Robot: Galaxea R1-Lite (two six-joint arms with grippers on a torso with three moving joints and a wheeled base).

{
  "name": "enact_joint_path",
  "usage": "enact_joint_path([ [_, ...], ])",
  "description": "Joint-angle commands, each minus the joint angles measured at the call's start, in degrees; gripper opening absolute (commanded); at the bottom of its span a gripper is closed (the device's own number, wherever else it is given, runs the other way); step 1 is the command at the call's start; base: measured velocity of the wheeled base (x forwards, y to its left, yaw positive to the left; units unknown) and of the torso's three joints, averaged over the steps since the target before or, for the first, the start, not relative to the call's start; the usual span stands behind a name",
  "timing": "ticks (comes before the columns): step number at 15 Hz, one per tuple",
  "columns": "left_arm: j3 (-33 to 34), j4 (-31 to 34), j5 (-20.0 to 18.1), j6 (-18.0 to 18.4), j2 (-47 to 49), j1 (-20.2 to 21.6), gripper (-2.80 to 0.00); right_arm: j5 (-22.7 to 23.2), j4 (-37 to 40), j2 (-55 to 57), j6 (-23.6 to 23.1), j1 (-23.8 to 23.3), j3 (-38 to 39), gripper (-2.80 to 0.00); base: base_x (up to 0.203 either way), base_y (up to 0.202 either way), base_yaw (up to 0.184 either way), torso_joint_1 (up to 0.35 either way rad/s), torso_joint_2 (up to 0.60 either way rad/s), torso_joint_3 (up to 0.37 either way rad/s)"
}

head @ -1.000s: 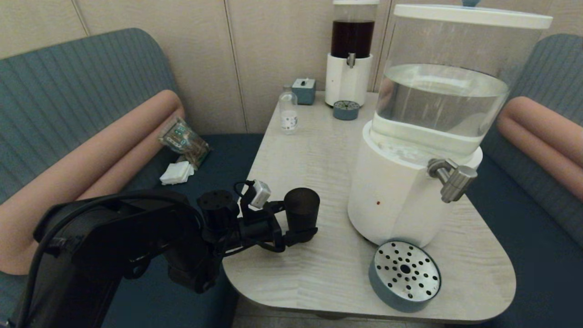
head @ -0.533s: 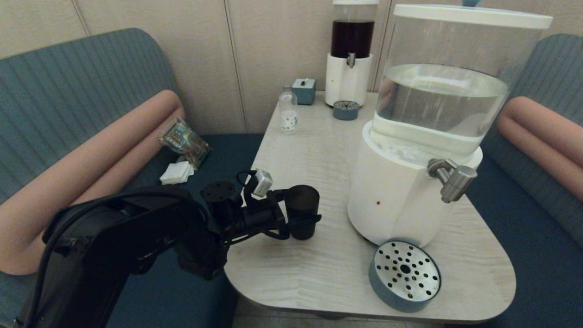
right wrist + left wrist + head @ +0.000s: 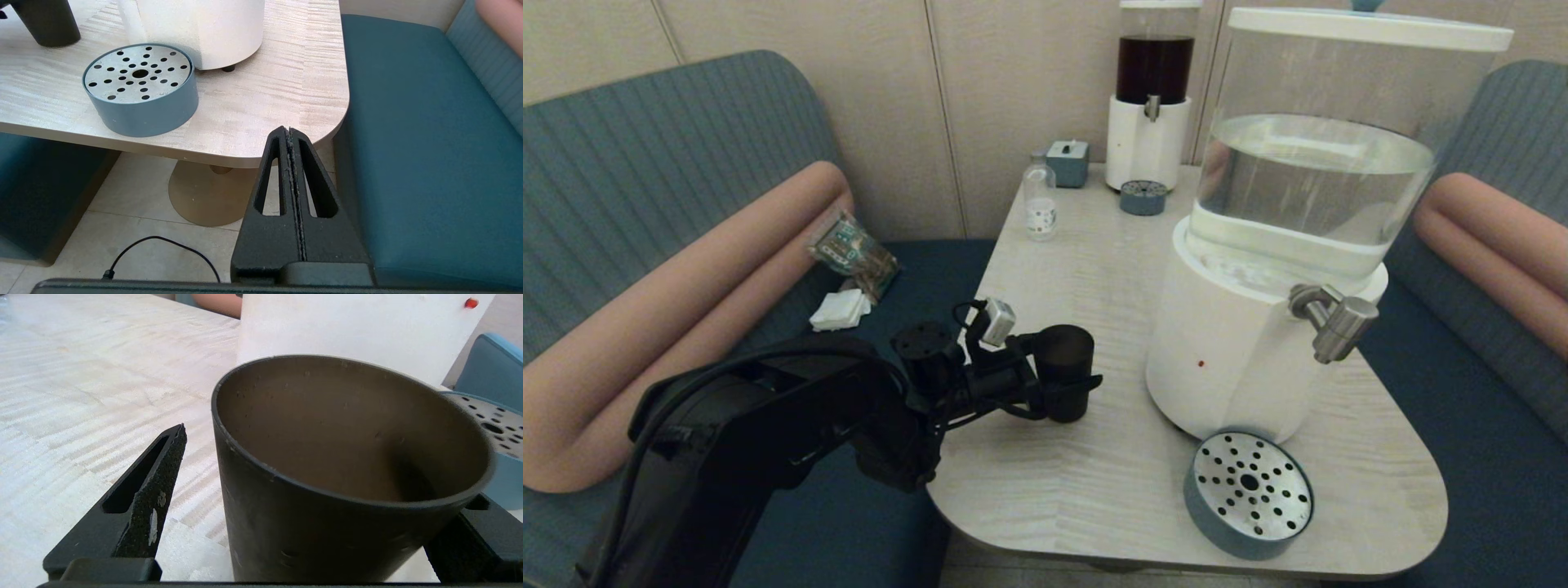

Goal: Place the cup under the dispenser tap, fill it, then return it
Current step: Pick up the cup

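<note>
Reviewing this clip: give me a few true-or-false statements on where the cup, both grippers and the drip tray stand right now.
1. The left gripper has its fingers around the cup. True.
2. The cup stands directly under the dispenser tap. False: it is on the table to the left of the big dispenser.
3. The right gripper is shut and holds nothing. True.
4. The cup is full of water. False: the left wrist view shows it empty.
5. The round drip tray sits by the table's near edge. True.

cup (image 3: 327,477) base and far hand finger cut off
</note>
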Motion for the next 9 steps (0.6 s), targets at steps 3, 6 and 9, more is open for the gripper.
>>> enact_joint_path([
  [3,-3.03,-0.48,-0.16,-0.17,2.08,0.01,0.00,0.02,0.00,-0.06,-0.02,0.05,0.00,-2.80,0.000,0.000,0.000,0.000,0.00,0.000],
  [6,-3.03,-0.48,-0.16,-0.35,2.03,0.01,0.00,0.02,0.00,-0.06,-0.02,0.05,0.02,-2.80,0.000,0.000,0.000,0.000,0.00,0.000],
  [9,-3.03,-0.48,-0.16,-0.26,2.03,0.01,-2.80,0.02,0.00,-0.06,-0.02,0.05,0.00,-2.80,0.000,0.000,0.000,0.000,0.00,0.000],
])
